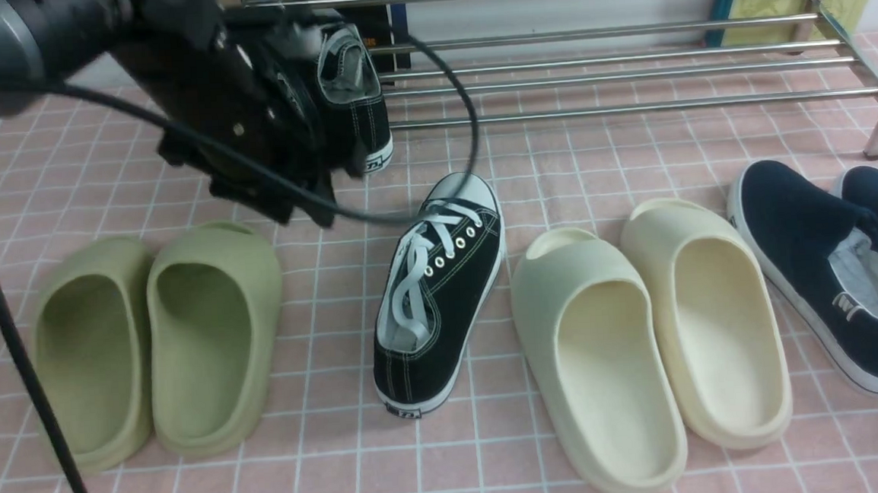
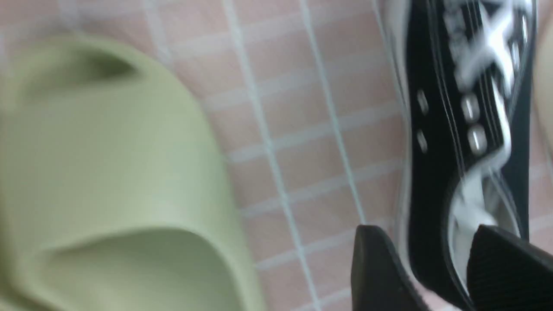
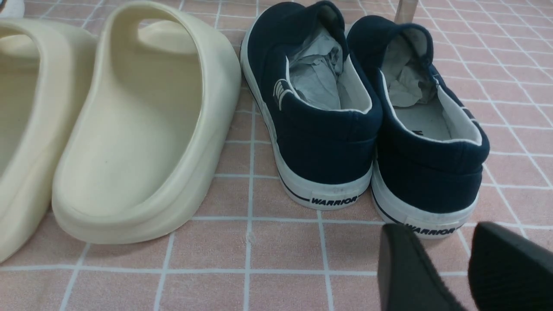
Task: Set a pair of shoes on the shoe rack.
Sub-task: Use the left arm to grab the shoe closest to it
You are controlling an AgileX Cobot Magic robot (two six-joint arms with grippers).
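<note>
One black sneaker [image 1: 358, 106] sits at the left end of the silver shoe rack [image 1: 627, 75]. Its heel hangs over the front bar and its front half is hidden behind my left arm [image 1: 193, 86]. The other sneaker [image 1: 442, 292] lies on the floor, toe toward the rack. In the blurred left wrist view this sneaker [image 2: 436, 142] lies beside a green slide [image 2: 108, 172]. My left gripper [image 2: 425, 242] is open above its heel opening, with a gap at each finger. My right gripper [image 3: 440, 233] is open and empty, low behind the navy shoes.
Two green slides [image 1: 155, 340] lie left of the floor sneaker and two cream slides [image 1: 643, 341] lie right of it. Navy slip-ons [image 1: 829, 276] sit at the far right, and their heels [image 3: 337, 151] are close to my right fingers. A black cable [image 1: 469, 123] loops over the rack's left part.
</note>
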